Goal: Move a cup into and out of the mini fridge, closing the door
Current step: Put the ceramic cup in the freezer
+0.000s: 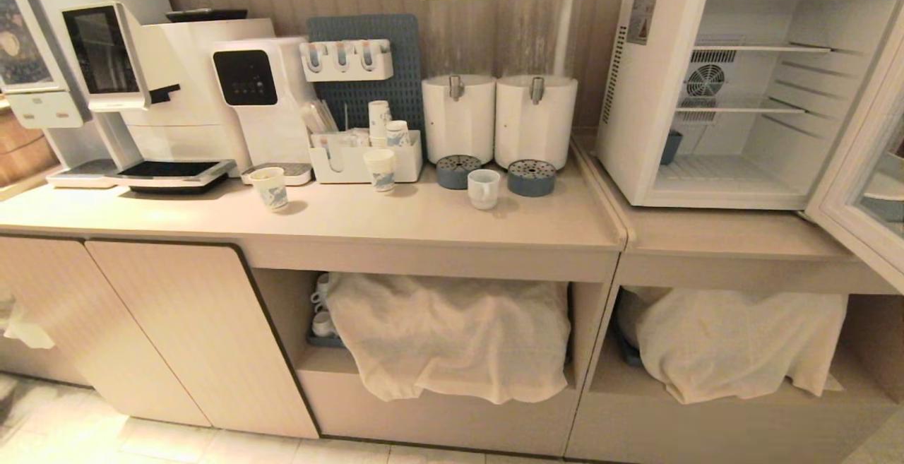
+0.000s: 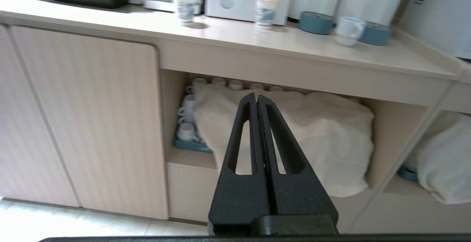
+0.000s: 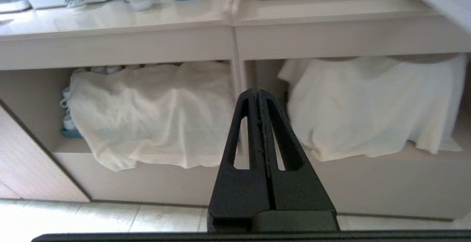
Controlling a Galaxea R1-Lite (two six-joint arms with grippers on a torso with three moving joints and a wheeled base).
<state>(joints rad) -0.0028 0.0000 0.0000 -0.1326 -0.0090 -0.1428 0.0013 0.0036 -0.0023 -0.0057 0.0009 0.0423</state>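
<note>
Plainly, both the left gripper (image 2: 257, 100) and right gripper (image 3: 258, 95) hang clamped shut and empty, so reaching for the cup (image 1: 483, 188) risks toppling it (blue drip trays (image 1: 530, 177) crowd either side).

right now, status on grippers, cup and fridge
Left gripper and right gripper shut, empty, low before the counter. Cup on countertop by dispensers. Mini fridge door open. Path clear.

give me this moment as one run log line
cup: on counter, untouched | mini fridge: door open | left claw: shut, parked low | right claw: shut, parked low
</note>
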